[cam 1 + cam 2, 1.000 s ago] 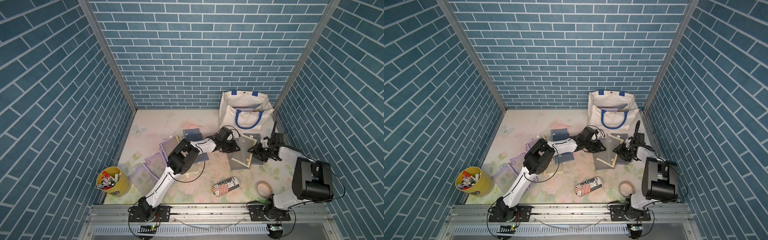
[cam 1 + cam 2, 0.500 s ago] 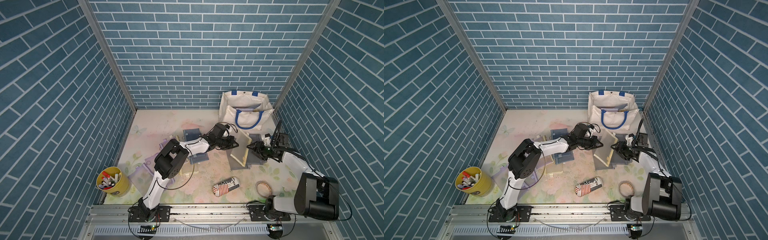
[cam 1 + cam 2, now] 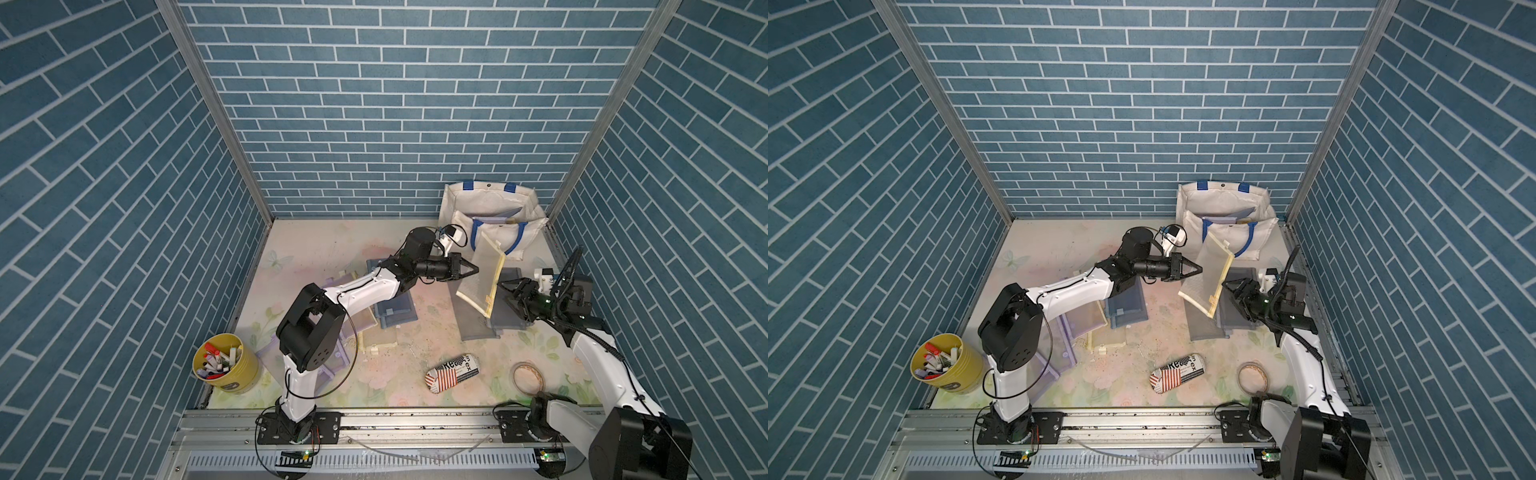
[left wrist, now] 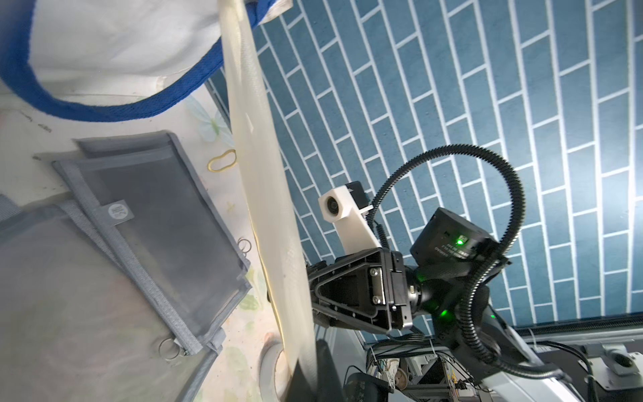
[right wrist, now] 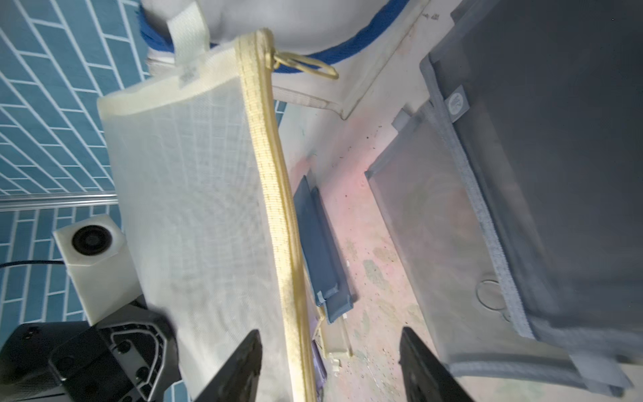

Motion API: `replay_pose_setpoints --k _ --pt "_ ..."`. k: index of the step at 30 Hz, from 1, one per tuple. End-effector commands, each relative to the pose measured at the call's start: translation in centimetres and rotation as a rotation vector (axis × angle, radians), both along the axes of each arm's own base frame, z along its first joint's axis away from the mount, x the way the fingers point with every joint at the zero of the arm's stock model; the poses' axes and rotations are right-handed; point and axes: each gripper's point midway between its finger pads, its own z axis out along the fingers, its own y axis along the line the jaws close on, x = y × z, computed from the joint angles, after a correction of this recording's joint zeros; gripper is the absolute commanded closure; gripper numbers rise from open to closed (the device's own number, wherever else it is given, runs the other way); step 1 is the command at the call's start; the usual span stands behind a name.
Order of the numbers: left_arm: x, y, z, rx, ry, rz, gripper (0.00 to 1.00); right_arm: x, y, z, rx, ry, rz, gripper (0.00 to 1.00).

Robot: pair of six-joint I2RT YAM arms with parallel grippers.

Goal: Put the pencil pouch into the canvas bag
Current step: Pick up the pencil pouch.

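Both top views show left gripper (image 3: 473, 270) pinched shut on the pouch (image 3: 484, 286) before the bag (image 3: 490, 199); right gripper (image 3: 507, 294) gapes, gripping nothing.

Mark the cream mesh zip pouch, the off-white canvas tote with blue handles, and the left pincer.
Cream mesh zip pouch (image 3: 482, 278): a top view, middle of its mesh face.
Off-white canvas tote with blue handles (image 3: 482, 199): a top view, inner back wall.
Left pincer (image 3: 476, 269): a top view, fingertips shut on the pouch's edge.
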Motion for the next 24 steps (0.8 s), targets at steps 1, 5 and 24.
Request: replay_pose_setpoints --k 1,5,24 --pt "-1.1 0.3 1.7 -0.056 -0.032 -0.058 1.00 0.9 0.6 3.5 0.074 -0.112 0.016 0.36" --pt "-1.4 0.5 3.3 -0.103 -0.046 -0.082 1.00 1.6 1.1 4.7 0.090 -0.155 0.044 0.35" --pt "1.4 1.1 6.9 -0.234 -0.045 -0.078 1.00 5.1 3.7 10.2 0.206 -0.363 0.125 0.40"
